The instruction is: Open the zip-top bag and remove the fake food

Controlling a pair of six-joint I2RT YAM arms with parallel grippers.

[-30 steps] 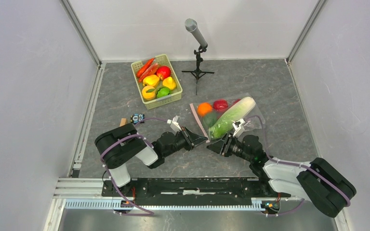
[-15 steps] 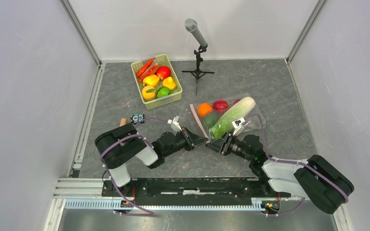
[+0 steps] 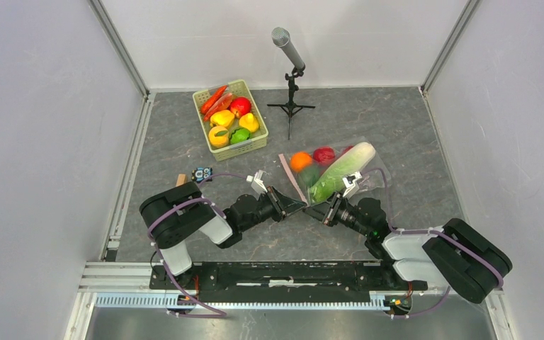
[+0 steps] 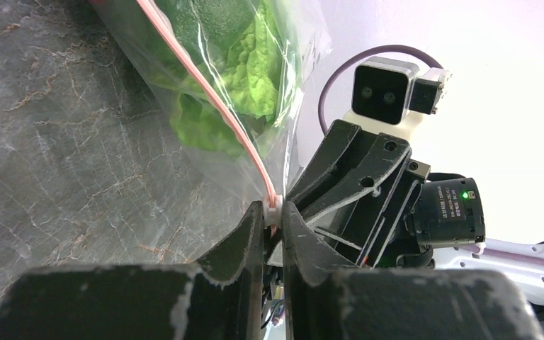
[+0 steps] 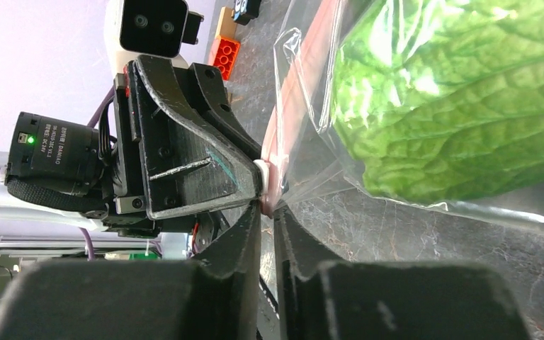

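Desk (image 3: 411, 127): grey marbled surface inside white walls, with both arms reaching in from the near edge.
Zip-top bag (image 3: 365, 164): lies flat, right of the desk's middle and nearer the near edge than the far one, with its mouth facing left.
Zip strip (image 3: 290, 175): pale pink and looks closed. It runs along the bag's left side from its far end down to the near corner, where both sets of jaws meet.
Left jaws: clenched on the near end of the zip strip, which is pinched between the tips in the left wrist view.
Right jaws: drawn tight on the same bag corner from the opposite side, tips just beside the left tips.
Cabbage (image 3: 343, 172): inside the bag, lying diagonally, leafy green end toward the jaws and white end toward the far right.
Orange (image 3: 300, 161): inside the bag, by the strip's far end.
Dark green fruit (image 3: 309, 176): inside the bag, between the orange and the cabbage.
Red piece (image 3: 324, 154): inside the bag, on the side toward the far edge.
Green basket (image 3: 201, 125): toward the far left corner, holding toy produce, well apart from the bag.
Microphone (image 3: 287, 47): on a small tripod near the middle of the far edge.
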